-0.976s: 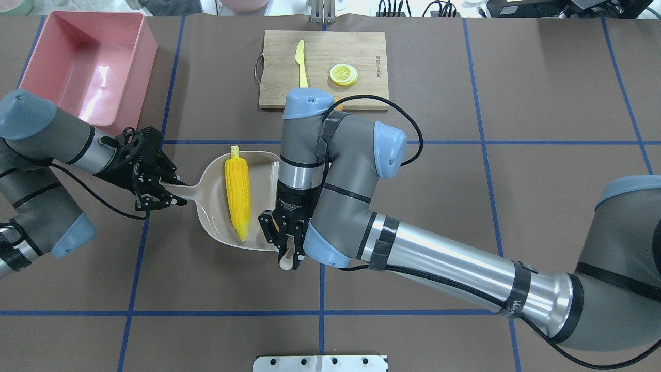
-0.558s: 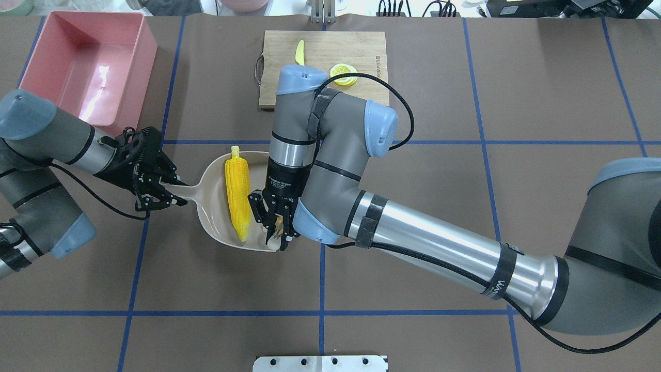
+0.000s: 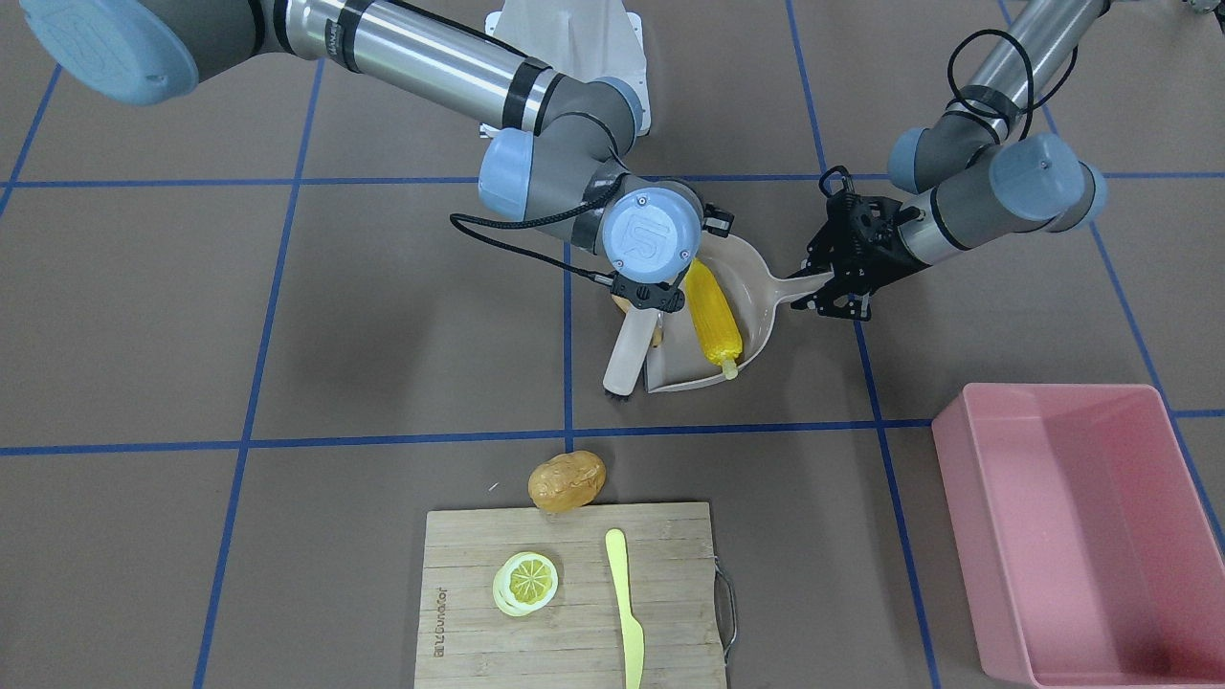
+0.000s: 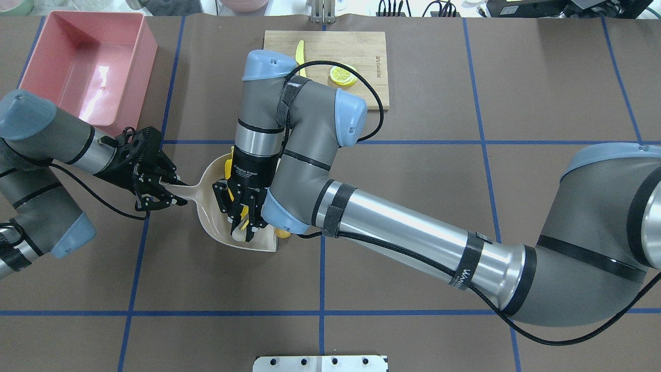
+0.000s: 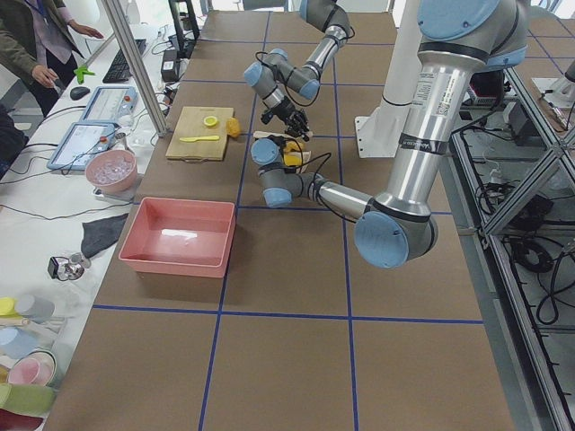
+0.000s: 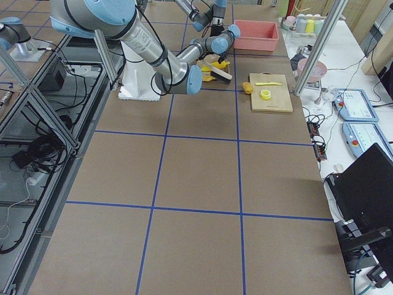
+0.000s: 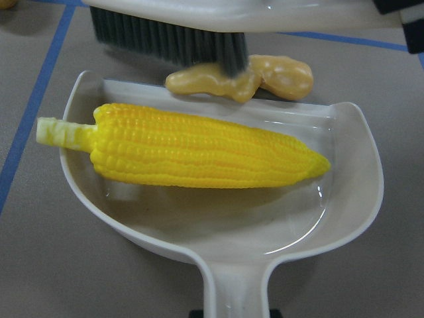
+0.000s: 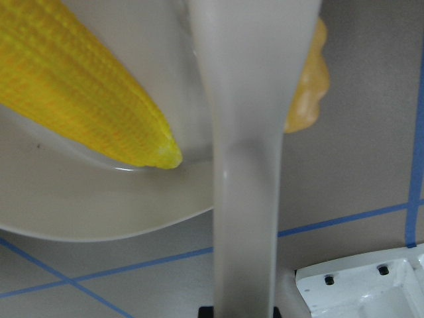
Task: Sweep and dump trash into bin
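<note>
Corn (image 7: 199, 149) lies lengthwise in the dustpan (image 7: 344, 199), ginger (image 7: 265, 76) sits right at its open lip touching the brush (image 7: 172, 43) bristles, potato (image 3: 567, 481) waits just by the cutting board's (image 3: 574, 612) edge. We count three pieces, one bin (image 4: 150, 57), bare table between. Right gripper (image 4: 241, 227) grasps the brush handle, swept further across the pan than a moment ago; left gripper (image 4: 170, 192) stays clenched on the pan's handle

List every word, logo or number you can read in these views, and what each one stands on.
"UR": logo on the blue joint cap at the right arm's wrist.
"Wan", then cut off: black strap around that arm.
Brand printed on the cutting board: too blurred to read.
White print on the wrist collar above the right gripper: too small to read.
</note>
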You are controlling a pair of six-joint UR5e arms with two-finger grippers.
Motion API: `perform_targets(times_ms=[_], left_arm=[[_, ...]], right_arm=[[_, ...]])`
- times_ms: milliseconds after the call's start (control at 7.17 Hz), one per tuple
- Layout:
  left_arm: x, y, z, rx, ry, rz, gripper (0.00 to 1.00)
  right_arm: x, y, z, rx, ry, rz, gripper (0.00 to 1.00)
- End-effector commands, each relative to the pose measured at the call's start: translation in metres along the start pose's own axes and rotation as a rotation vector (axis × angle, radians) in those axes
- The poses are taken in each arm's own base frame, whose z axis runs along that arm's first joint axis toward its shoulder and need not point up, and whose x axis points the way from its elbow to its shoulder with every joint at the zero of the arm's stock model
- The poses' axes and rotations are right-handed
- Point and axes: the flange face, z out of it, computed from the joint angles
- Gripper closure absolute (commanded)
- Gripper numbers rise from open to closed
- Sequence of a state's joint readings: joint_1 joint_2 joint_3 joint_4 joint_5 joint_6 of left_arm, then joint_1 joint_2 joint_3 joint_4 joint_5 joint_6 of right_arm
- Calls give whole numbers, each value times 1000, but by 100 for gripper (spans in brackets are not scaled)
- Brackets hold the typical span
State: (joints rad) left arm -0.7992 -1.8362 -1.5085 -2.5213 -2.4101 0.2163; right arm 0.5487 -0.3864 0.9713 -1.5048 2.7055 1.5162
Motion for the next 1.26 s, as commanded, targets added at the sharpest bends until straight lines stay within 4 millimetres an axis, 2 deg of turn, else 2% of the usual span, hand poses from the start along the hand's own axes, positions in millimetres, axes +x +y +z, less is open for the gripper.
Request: perform_targets(times_ms=[0,279,418,558,697,976,1116], left_arm=[[0,0,0,-1,0,-1,100],[0,0,0,-1,0,-1,100],[0,0,0,0,1,0,100],[0,0,0,1,1,1,100],[1,1,0,0,1,0,100],[0,0,0,1,1,1,100],[0,0,0,1,1,1,100]], right_arm=[[-9,-3,-35,-37,-42,17,100],[-3,-7,-60,-77,-68,22,100],[4,-3,-66,-85,-73,22,100],[21,-3,-59,-88,-68,26,100],[23,10,-57,-83,-59,29,100],[46,-1,-54,-25,-25,109,100],[85,-10,-49,-22,-24,113,100]])
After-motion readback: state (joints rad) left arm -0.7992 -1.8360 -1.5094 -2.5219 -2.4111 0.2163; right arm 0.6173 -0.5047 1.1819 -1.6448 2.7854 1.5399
